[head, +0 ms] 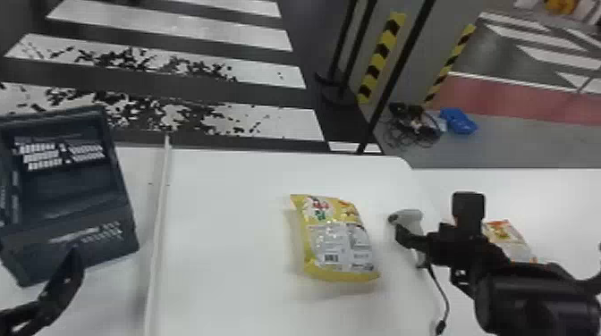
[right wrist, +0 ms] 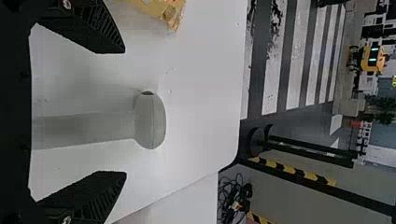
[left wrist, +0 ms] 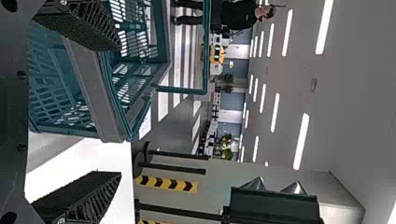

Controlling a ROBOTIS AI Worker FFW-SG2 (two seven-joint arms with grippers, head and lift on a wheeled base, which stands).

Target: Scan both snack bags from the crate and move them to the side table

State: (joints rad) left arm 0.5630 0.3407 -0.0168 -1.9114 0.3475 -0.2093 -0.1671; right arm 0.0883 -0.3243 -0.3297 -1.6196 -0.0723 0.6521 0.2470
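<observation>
Scanner (right wrist: 152,120) between right gripper (right wrist: 125,112) jaws, parted | left gripper (left wrist: 120,111) parted | likely scan 2, snack bag (head: 340,243): clench scanner next

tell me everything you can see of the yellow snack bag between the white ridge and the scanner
The snack bag looks like glossy, crinkly film, puffed up and apparently sealed. Its edges are yellow; the upturned face has a silvery panel with small print and a barcode near the close end, and colourful pictures at the far end. It lies flat on the white table, left of the scanner and apart from it, touching only the table.
</observation>
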